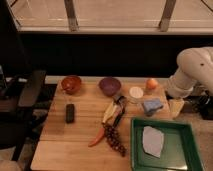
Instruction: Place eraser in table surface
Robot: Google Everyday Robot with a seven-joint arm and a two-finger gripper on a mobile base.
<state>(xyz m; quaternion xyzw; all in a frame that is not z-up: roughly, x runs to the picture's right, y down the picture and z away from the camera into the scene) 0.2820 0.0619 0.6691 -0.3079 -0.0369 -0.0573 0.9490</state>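
1. Eraser [70, 113]: flat on surface [80, 146], front-left of purple bowl [109, 85] as the camera sees it; long axis front to back.
2. Gripper [176, 107]: front-right of bowl, by the surface's right edge; apart or together, cannot tell.
3. Relation: well apart, eraser on far side of bowl from gripper; judged already placed on the surface.

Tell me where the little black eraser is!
The eraser lies on the table surface at the picture's left, in front of the orange bowl. The gripper is by the table's right edge.
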